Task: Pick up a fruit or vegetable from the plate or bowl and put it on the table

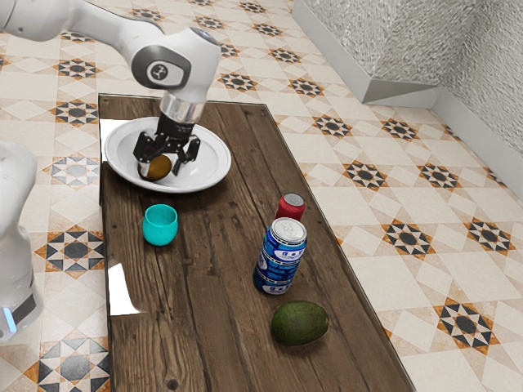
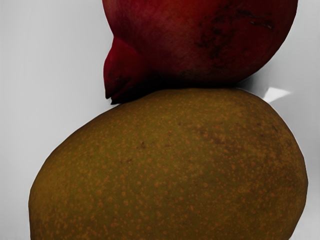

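Flanking wooden table, patterned tiles

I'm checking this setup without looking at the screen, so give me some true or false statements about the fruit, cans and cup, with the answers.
1. The gripper is at the brown fruit. True.
2. The avocado is on the plate. False: it lies on the table.
3. A red fruit is beside the brown fruit. True.
4. The blue can lies on its side. False: it stands upright.
5. The cup is red. False: it is teal.
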